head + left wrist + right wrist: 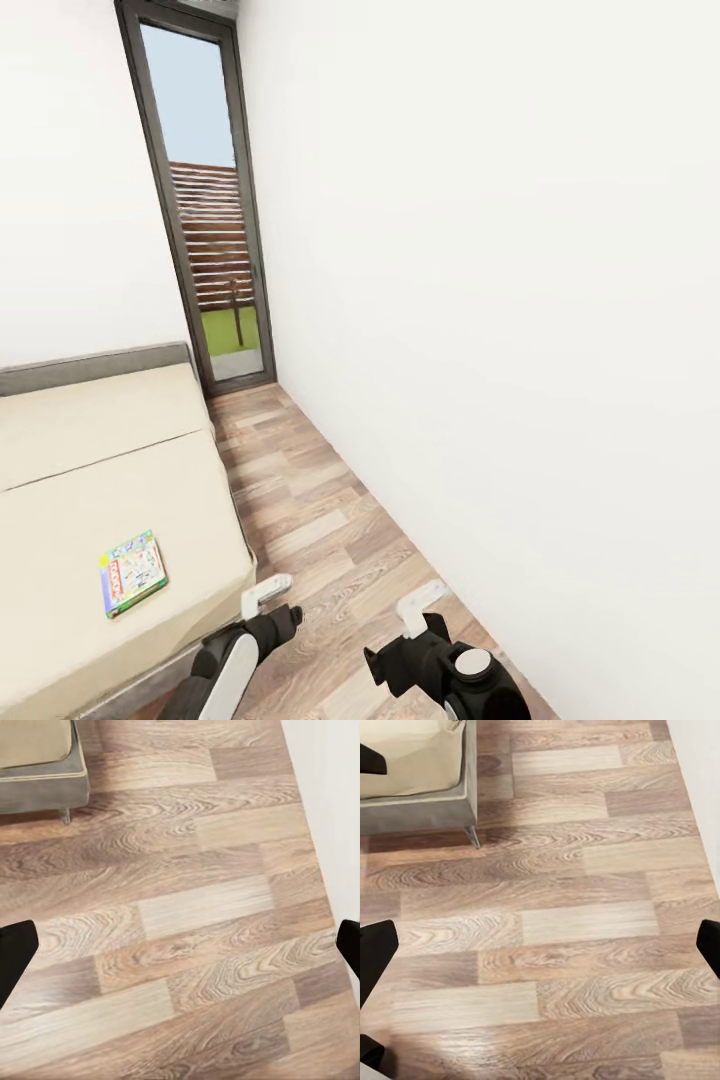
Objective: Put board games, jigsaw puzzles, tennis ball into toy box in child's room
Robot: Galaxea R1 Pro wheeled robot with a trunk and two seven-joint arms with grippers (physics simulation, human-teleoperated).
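On bed (100, 460): one board game (132, 572), flat. Left claw (180, 945), right claw (540, 945) spread, empty.

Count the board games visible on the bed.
1. A single board game lies flat near the edge of the bed closest to the robot, by its left arm. The bed runs past the picture's left edge, so another may be hidden.

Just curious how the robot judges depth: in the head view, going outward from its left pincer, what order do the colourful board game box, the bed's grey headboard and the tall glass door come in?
1. Colourful board game box, on the bed beside the left pincer.
2. Grey headboard, at the bed's far end.
3. Tall glass door, at the corridor's far end.
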